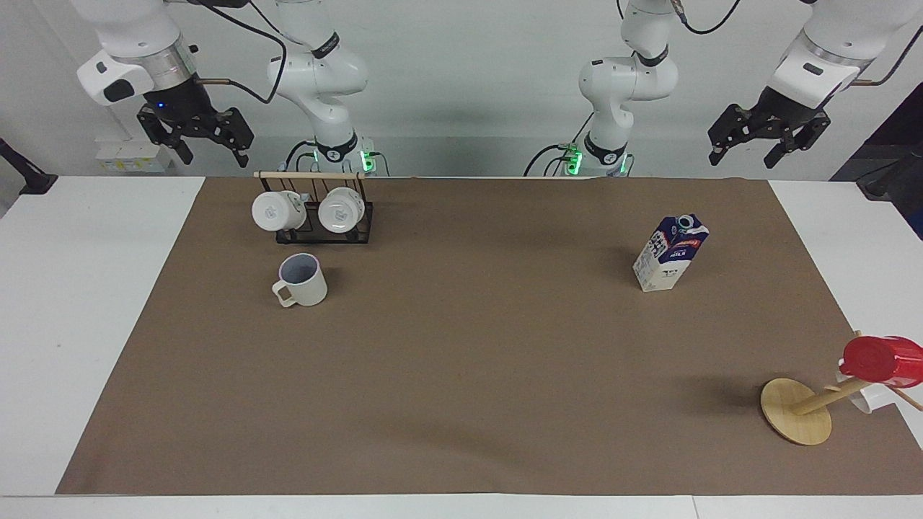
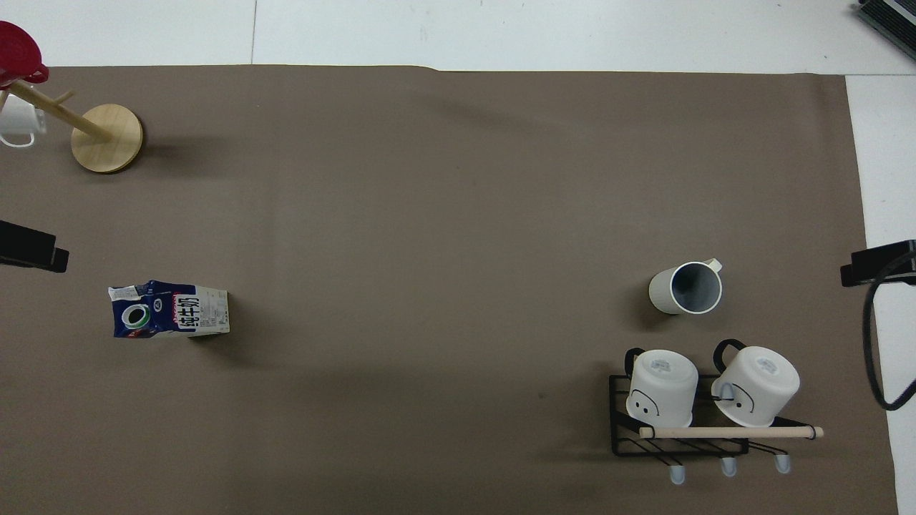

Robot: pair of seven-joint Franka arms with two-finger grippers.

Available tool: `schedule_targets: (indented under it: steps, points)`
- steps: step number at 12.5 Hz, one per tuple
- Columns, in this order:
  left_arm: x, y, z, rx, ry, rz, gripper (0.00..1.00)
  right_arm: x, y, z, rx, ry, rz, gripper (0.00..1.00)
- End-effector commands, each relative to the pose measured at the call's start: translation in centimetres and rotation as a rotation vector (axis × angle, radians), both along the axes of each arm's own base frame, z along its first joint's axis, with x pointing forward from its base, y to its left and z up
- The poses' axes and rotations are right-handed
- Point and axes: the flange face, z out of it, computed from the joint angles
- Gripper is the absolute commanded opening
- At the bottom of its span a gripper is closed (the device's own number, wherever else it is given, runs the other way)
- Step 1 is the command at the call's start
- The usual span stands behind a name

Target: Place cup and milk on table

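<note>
From the facing view you see both arms waiting, the left end effector [image 1: 766, 139] and right end effector [image 1: 195, 137] raised, spread, empty. From overhead, the cup [image 2: 685, 288] and milk [image 2: 169, 310] stand on the counter [image 2: 458, 36], well apart.

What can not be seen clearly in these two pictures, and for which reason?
- White cup on the wooden mug tree: overhead view, cut off by the picture's edge; facing view, mostly hidden by the red cup.
- Left gripper and right gripper: overhead view, only dark tips at the edges.
- Small print on the milk: too small to read in either view.
- Whether the cup holds anything: its bottom is shadowed.
</note>
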Motion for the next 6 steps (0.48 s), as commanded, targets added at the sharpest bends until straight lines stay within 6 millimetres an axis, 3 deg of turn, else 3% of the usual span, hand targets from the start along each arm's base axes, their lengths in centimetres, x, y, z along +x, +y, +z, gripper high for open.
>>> schedule_targets:
  steps: [1, 6]
  points:
    - [-0.45, 0.09, 0.51, 0.016, 0.001, 0.002, 1.0, -0.85, 0.02, -0.09, 0.005, -0.011, -0.021, 1.0]
    - [-0.31, 0.09, 0.56, 0.015, -0.006, 0.004, 1.0, -0.91, -0.07, -0.09, 0.006, -0.011, -0.024, 1.0]
